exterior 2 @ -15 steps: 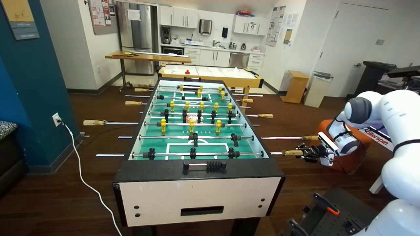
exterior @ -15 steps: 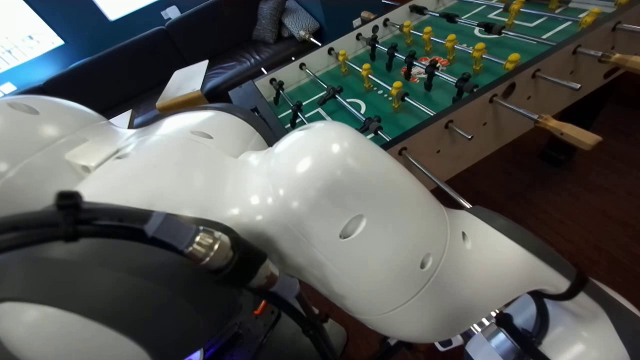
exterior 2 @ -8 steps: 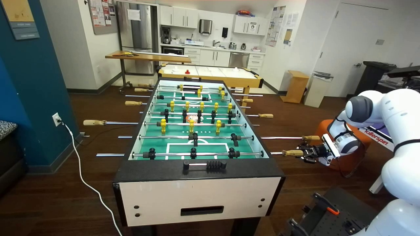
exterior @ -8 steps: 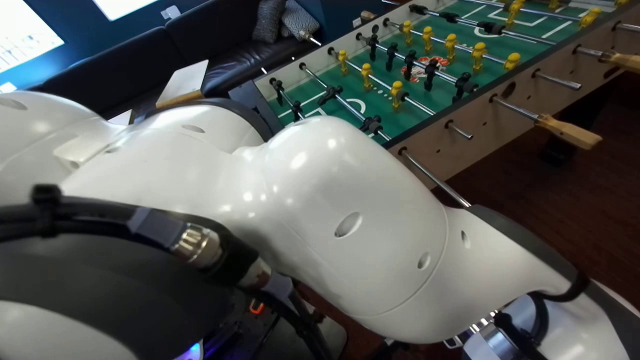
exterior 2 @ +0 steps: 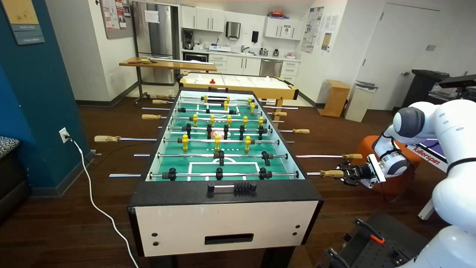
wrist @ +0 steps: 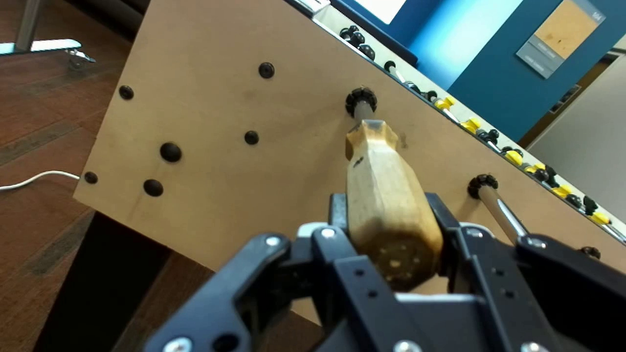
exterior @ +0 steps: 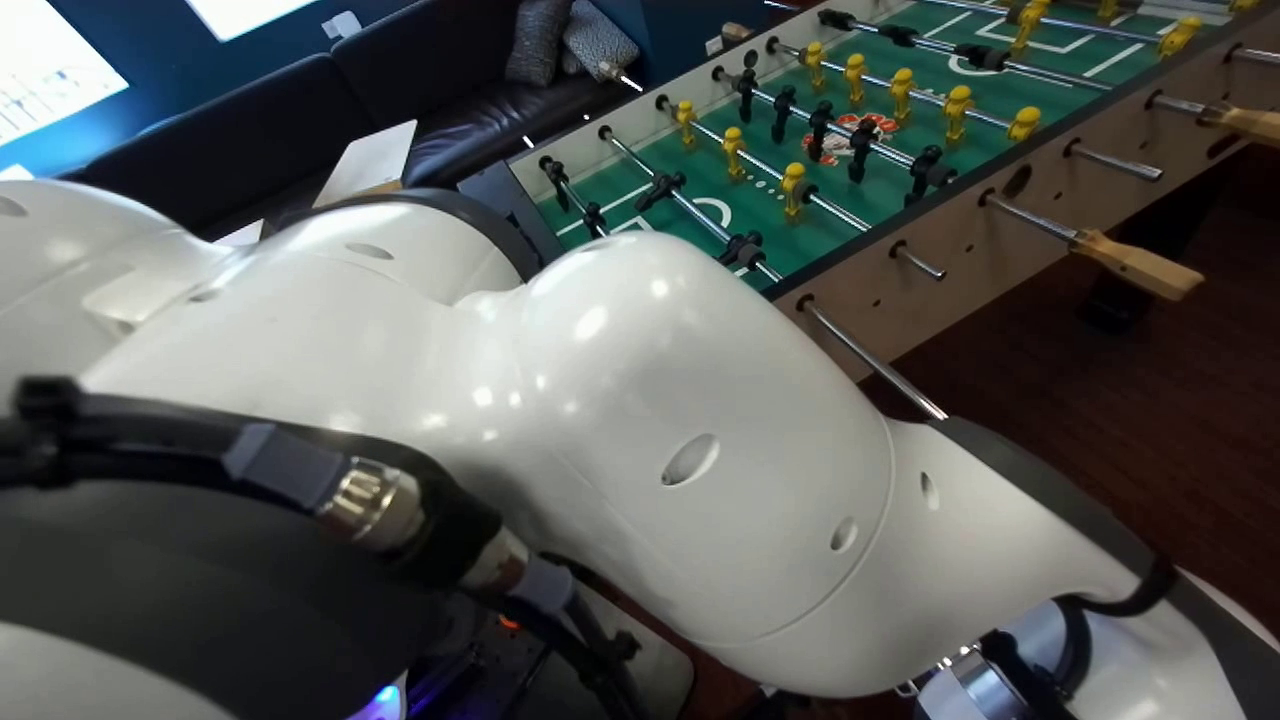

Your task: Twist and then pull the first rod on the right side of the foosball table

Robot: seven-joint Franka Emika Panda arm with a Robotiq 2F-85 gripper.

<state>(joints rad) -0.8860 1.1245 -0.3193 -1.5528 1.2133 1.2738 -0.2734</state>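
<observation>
The foosball table (exterior 2: 230, 219) has a green pitch and a light side panel (wrist: 220, 107); it also shows in an exterior view (exterior: 960, 285). The first rod (exterior 2: 313, 174) is silver, nearest the black end, and carries black figures. Its tan wooden handle (exterior 2: 331, 174) points out at my gripper (exterior 2: 346, 174). In the wrist view the handle (wrist: 386, 181) lies between my gripper's fingers (wrist: 390, 211), which press on both sides near its butt end. In an exterior view my arm hides the gripper and most of the first rod (exterior: 577, 197).
The second rod (exterior 2: 319, 156) sticks out farther beside the gripper; it also shows in the wrist view (wrist: 503, 215). An orange seat (exterior 2: 398, 184) is behind the wrist. A dark cart (exterior 2: 394, 234) with clamps stands below the arm. A white cable (exterior 2: 100, 208) crosses the floor.
My wrist has turned somewhat about the gripper's axis, and the arm's upper links have shifted slightly. The handle stays in nearly the same place. The rod has not visibly slid much.
</observation>
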